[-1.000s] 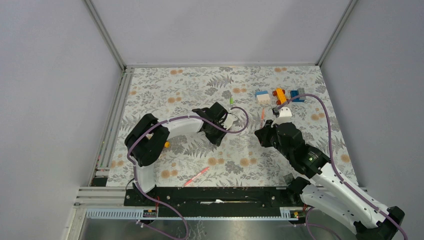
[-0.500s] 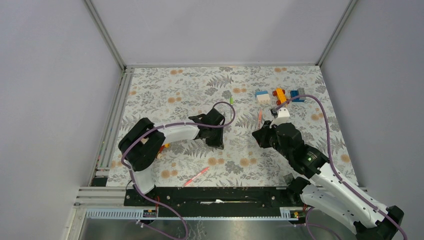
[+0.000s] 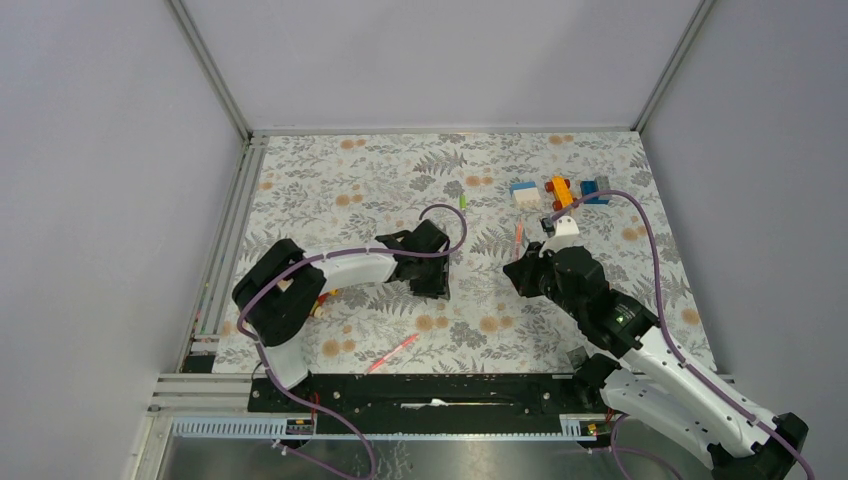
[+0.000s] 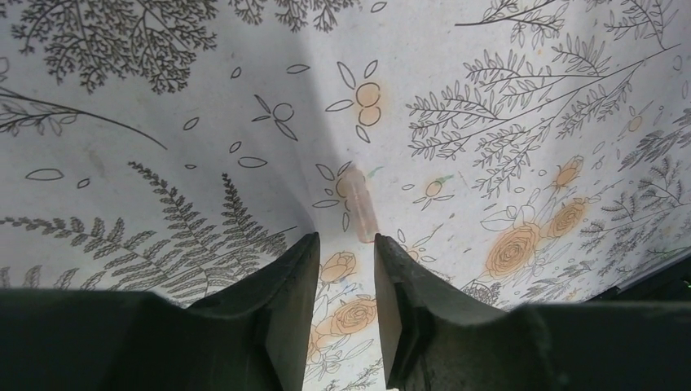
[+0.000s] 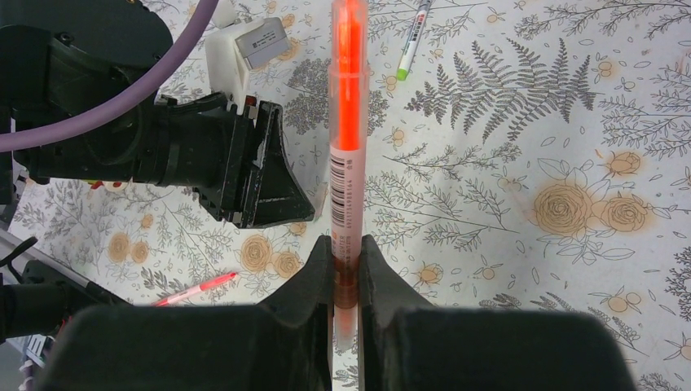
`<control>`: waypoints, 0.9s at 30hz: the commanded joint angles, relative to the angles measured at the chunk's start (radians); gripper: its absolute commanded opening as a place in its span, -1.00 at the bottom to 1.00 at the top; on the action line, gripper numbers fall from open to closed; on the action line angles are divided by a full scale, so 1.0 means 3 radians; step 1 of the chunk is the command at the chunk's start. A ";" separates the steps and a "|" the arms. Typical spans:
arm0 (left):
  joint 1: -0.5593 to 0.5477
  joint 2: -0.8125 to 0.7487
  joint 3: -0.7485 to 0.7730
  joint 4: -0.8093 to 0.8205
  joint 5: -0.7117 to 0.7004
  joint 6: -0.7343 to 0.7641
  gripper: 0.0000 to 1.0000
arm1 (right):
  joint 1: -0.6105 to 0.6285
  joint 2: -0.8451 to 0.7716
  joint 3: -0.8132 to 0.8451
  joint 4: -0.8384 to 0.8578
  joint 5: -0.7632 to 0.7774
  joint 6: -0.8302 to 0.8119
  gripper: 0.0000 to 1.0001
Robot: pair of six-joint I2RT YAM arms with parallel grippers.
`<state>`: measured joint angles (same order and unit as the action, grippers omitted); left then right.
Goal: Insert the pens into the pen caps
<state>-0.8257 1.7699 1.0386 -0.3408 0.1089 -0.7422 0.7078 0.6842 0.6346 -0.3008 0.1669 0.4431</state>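
In the left wrist view a short translucent pink pen cap (image 4: 358, 204) lies flat on the floral mat, just ahead of my left gripper (image 4: 346, 240). That gripper is open, with nothing between its fingers, and hangs low over the mat's middle (image 3: 432, 276). My right gripper (image 5: 346, 252) is shut on an orange-pink pen (image 5: 348, 122), which points away from the wrist toward the back of the mat. From above, this pen (image 3: 518, 237) sticks out past the right gripper (image 3: 522, 262). A white pen with a green end (image 3: 462, 202) lies further back. Another pink pen (image 3: 392, 353) lies near the front edge.
Three toy blocks, white-blue (image 3: 525, 193), orange-red (image 3: 560, 190) and blue (image 3: 595, 190), stand at the back right of the mat. The left arm's purple cable (image 3: 450, 215) loops above its wrist. Metal rails (image 3: 225, 250) border the mat on the left.
My left gripper has shifted slightly, and its jaws have parted. The right gripper with its pen has shifted slightly left.
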 commanded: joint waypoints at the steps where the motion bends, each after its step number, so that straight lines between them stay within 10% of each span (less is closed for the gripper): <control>1: -0.0032 -0.0137 0.0056 -0.0088 -0.0118 0.0079 -0.24 | -0.0018 -0.0036 0.0012 0.0141 -0.0029 0.0016 -1.00; 27: -0.0484 0.0470 0.0948 -0.0631 -0.1195 -0.0378 -0.34 | -0.0018 -0.0127 0.0034 0.0069 -0.0031 -0.0005 -1.00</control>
<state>-0.9615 1.8977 1.2774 -0.5293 -0.1684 -0.8227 0.7078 0.6621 0.6346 -0.3019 0.1631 0.4435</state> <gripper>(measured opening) 0.334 0.110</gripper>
